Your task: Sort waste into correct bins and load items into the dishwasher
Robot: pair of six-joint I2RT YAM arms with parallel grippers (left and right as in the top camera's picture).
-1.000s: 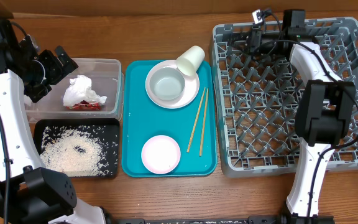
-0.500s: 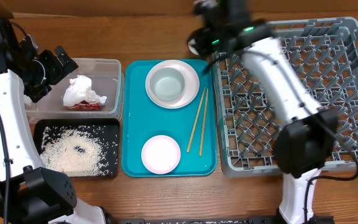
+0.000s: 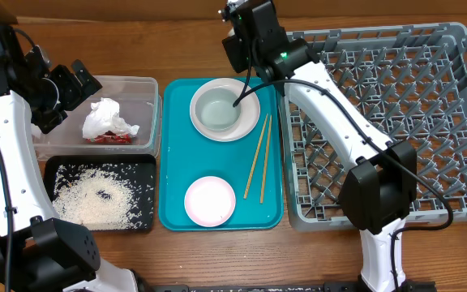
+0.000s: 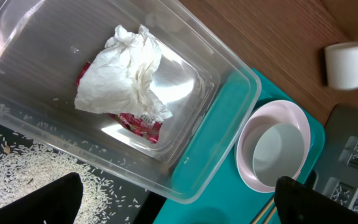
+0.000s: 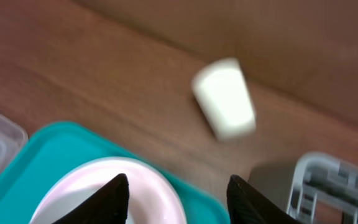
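In the wrist views a white cup (image 5: 224, 106) (image 4: 350, 65) lies on its side on the wood just past the teal tray's far edge; overhead, my right arm covers it. My right gripper (image 5: 182, 200) hangs open and empty above the large plate's rim, short of the cup. A bowl (image 3: 217, 111) sits in the large plate (image 3: 195, 115). The small plate (image 3: 210, 200) and the chopsticks (image 3: 258, 156) also lie on the tray. The clear tub (image 3: 140, 85) holds the napkin (image 3: 106, 118) and red packet (image 3: 113, 139). Rice covers the black tray (image 3: 100, 195). My left gripper (image 4: 173, 205) is open above the tub.
The teal tray (image 3: 177, 162) lies mid-table between the bins and the grey dish rack (image 3: 363, 217) on the right, whose pegs show nothing on them. The right arm stretches from the near right edge across the rack's left side. Bare wood runs along the far edge.
The right arm swung left from the rack's far left corner to above the tray's far edge and now covers the cup overhead. The left arm has not moved.
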